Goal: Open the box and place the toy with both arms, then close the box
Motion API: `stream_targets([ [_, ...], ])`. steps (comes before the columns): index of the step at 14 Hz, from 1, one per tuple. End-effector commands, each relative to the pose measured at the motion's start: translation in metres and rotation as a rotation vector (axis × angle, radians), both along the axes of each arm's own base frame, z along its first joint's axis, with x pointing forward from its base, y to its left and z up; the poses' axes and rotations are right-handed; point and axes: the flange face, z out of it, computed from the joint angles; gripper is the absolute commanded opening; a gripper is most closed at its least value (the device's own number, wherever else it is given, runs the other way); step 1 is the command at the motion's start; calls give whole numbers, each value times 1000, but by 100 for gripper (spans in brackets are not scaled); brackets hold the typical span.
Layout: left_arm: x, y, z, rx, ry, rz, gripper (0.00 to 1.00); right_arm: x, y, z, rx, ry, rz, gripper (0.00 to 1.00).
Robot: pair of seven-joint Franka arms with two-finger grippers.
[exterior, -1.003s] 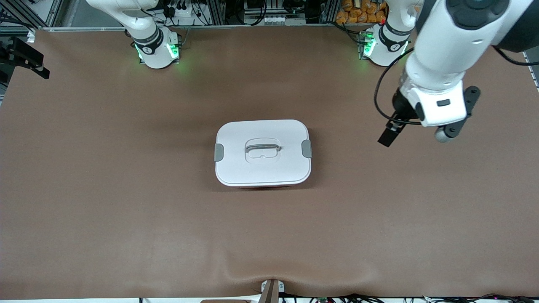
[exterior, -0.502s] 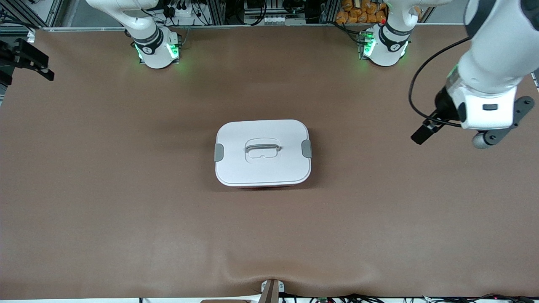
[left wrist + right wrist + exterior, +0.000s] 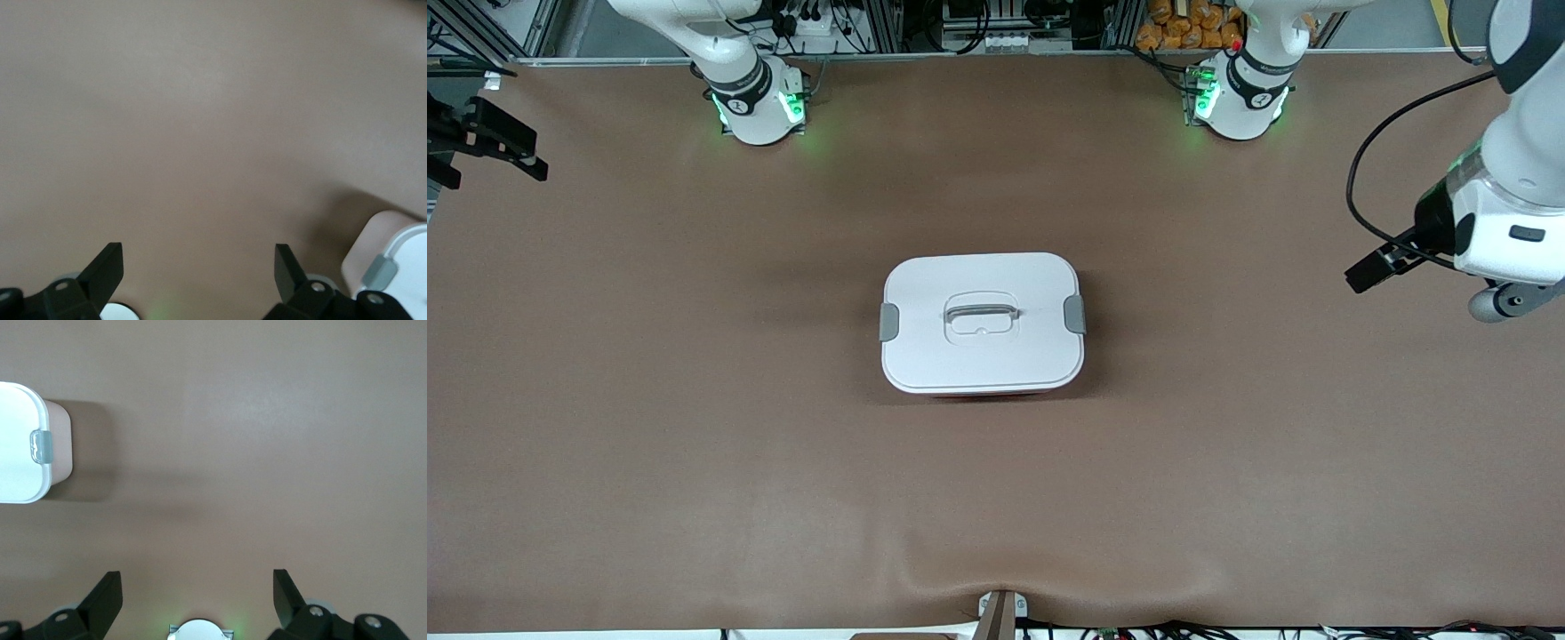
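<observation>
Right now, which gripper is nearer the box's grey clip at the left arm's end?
Left. The left gripper hovers over the table out from that grey clip; the right gripper is over the right arm's end, the whole box between.

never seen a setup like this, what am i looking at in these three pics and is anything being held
These are two white robot arms bolted along one edge of a brown table. The wide picture comes from a high camera facing them. The other two come from cameras on each arm's wrist, looking down past that arm's black fingers. In the middle of the table sits a box with its white lid on and grey side clips. The left gripper hangs open over bare table toward the left arm's end; the right gripper is open too, toward the right arm's end. Nothing is held. No toy is visible.
</observation>
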Motion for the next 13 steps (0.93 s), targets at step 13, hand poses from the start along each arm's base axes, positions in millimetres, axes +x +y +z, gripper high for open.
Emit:
stream_targets([
  [13, -50, 19, 9, 38, 51, -219, 100, -4, -29, 11, -7, -6, -61, 100],
])
